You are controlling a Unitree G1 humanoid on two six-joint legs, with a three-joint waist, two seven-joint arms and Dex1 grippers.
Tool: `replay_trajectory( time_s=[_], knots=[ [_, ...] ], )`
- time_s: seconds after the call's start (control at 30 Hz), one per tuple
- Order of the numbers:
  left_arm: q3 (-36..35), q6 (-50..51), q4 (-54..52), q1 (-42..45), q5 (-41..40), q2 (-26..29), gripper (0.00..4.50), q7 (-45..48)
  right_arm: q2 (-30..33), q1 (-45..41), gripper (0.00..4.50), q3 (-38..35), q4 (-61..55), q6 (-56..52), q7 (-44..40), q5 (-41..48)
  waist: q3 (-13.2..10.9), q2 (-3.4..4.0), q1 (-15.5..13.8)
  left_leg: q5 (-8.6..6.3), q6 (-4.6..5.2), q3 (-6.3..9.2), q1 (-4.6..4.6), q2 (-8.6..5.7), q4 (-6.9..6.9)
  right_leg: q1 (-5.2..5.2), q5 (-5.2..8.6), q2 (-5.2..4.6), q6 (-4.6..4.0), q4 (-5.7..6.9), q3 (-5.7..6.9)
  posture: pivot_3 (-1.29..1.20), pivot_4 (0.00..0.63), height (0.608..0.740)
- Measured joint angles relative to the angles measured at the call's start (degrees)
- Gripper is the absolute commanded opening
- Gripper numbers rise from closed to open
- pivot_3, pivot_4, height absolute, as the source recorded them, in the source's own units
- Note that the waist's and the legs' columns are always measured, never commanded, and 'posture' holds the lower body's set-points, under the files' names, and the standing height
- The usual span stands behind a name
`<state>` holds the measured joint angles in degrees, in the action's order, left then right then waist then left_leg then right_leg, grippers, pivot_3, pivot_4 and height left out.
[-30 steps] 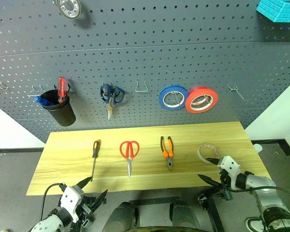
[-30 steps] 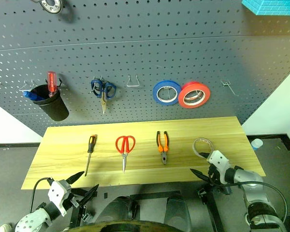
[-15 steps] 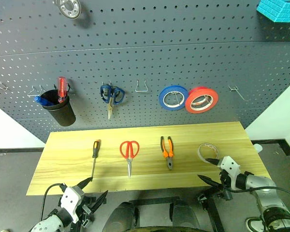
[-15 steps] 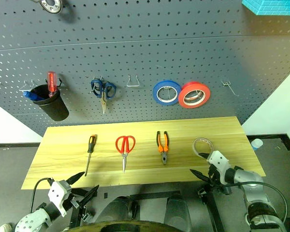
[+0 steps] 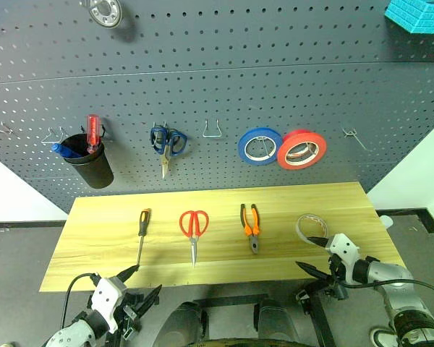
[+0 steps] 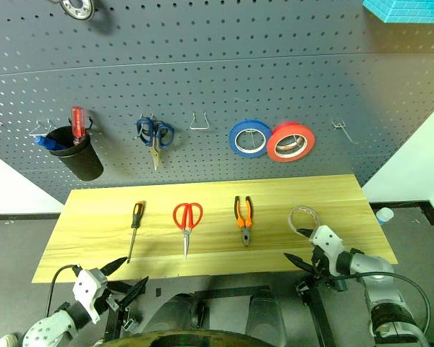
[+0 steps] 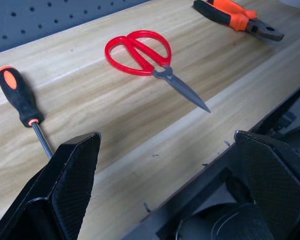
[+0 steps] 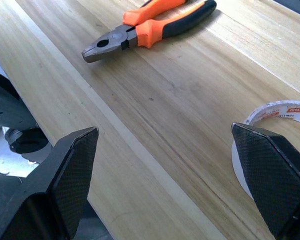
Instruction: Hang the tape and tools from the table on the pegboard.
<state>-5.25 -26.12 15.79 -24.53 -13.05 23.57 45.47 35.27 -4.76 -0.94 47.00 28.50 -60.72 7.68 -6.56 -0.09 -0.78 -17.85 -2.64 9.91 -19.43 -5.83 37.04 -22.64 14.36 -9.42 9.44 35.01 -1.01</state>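
Dark grey perforated pegboard [image 5: 275,87] behind light wood table [image 5: 94,242] | on table: one whitish tape roll [image 5: 309,225], light, hoop best pinched through rim; one slim orange-black screwdriver [image 5: 141,235], one red-handled scissors [image 5: 194,230], one orange-black pliers [image 5: 250,225], stiff, likely heavier, grip handles | left gripper [image 5: 137,285], right gripper [image 5: 312,254] spread wide, empty.

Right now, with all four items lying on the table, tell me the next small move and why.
Probably ease the right tool forward over the tape. That tool is open, empty and sits at the table's near edge, right beside the roll, so the tape is the closest pick. The screwdriver, scissors and pliers also lie unhung, and a bare hook on the pegboard is free right of the red roll.
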Motion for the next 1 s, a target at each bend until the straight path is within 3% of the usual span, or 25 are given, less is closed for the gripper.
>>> replay_trajectory(
  time_s=[0.3,0.63,1.0],
  knots=[
    [7.83,16.53,-6.69,14.57,2.06,2.62,4.5,2.54,0.64,-3.78,4.47,-0.01,-0.2,-1.34,6.11,-2.38,-0.01,0.07,0.14,0.01,-0.01,0.02,0.02,-0.01,-0.04,-0.05,-0.26,0.04,-0.11,0.03,-0.02,-0.02,0.075,0.738],
    [21.94,32.12,-7.21,30.17,8.37,0.96,4.5,6.95,1.73,-4.91,4.47,3.06,-7.04,-13.71,15.27,-10.86,-0.01,0.08,0.23,0.02,-0.02,-0.01,-0.02,-0.01,-0.02,-0.11,-0.28,0.09,-0.09,0.03,-0.1,-0.06,0.067,0.738],
    [26.3,34.0,-5.25,34.75,10.25,-1.49,4.5,8.27,1.69,-11.74,4.47,8.88,-6.95,-29.9,13.34,-14.89,-0.02,0.07,1.76,0.02,-0.02,-0.04,-0.03,-0.01,0.0,-0.12,-0.3,0.09,-0.04,0.01,-0.14,-0.07,0.069,0.738]
  ],
)
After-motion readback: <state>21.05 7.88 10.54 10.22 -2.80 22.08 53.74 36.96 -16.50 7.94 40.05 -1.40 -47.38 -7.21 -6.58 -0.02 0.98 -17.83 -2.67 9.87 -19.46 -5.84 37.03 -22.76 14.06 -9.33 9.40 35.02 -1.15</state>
